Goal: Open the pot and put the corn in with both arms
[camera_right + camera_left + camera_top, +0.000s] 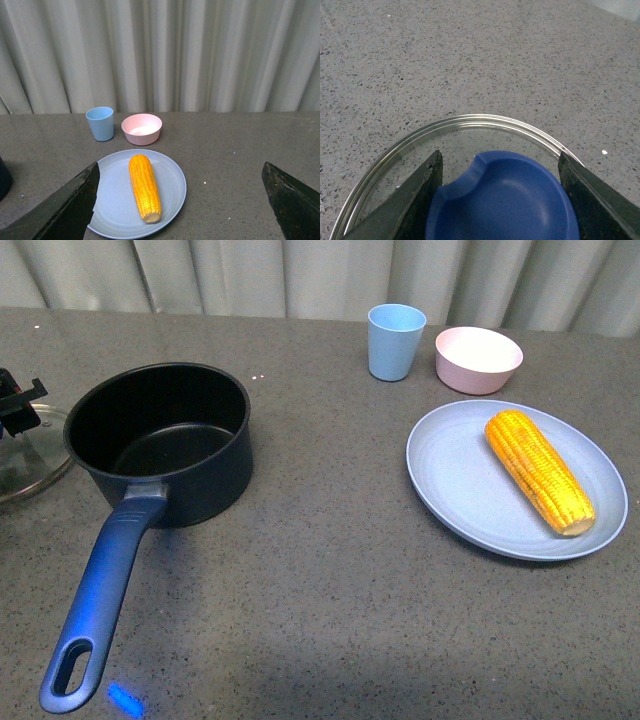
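Far left: the steel-rimmed glass lid [22,465] lies flat on the grey speckled counter [320,600], just beside the pot and off its mouth. It sits there, I judge, so it won't block the drop. Your left gripper [500,156] is over it, its fingers pressed to either side of the blue knob [505,200]. It looks like a pinch, though the lid's weight seems to rest on the counter.

Next: the dark navy saucepan [215,475] is open and its black inside is empty. Its long blue handle [100,600] points back toward the robot. The opening step reads as done.

Back row: a pale blue cup [396,340] and a pink bowl [478,358] — neither is part of your job.

Right: the yellow-orange corn cob [540,470] lies on the pale blue round plate [450,480], well apart from the pot. Your right gripper [180,170] faces the plate with its fingers spread wide, holding nothing.

Judgement: let go of the knob, then take the cob across its middle. It is round and tapered, so it may roll or slip.
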